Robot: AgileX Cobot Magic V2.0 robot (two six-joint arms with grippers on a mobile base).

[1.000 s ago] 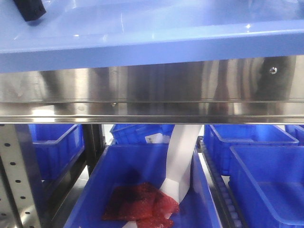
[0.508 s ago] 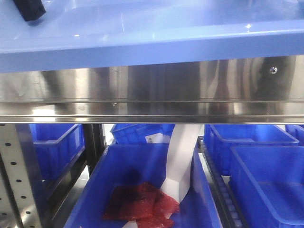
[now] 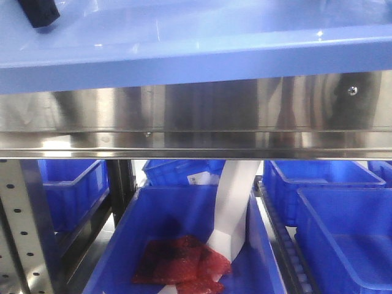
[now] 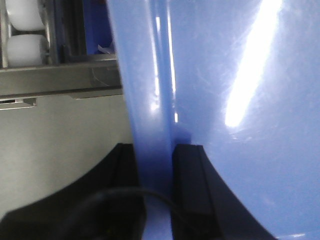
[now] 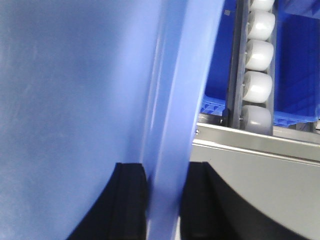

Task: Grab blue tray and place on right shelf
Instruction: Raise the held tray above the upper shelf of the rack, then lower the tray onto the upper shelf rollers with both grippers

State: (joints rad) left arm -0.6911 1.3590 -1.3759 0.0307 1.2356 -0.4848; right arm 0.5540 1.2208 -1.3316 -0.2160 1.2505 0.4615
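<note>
Periwinkle-blue glossy plastic tray (image 3: 196, 55) fills the front view's top, directly above the metal rack shelf (image 3: 196, 116) with its shiny stainless-steel front rail; a deep blue plastic bin (image 3: 177, 214) sits below. Left wrist view: the left gripper (image 4: 155, 167) clamps black fingers (image 4: 187, 180) on the tray's rim. Right wrist view: the right gripper (image 5: 165, 187) pinches the opposite rim likewise.

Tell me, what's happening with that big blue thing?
A two-armed robot holds the blue tray by its rim: the left gripper is clamped on one edge, the right gripper on the opposite edge. In the front view the tray sits right above the shiny steel rail of the right shelf; whether it rests there isn't clear. Deep blue bins sit on the level below.
</note>
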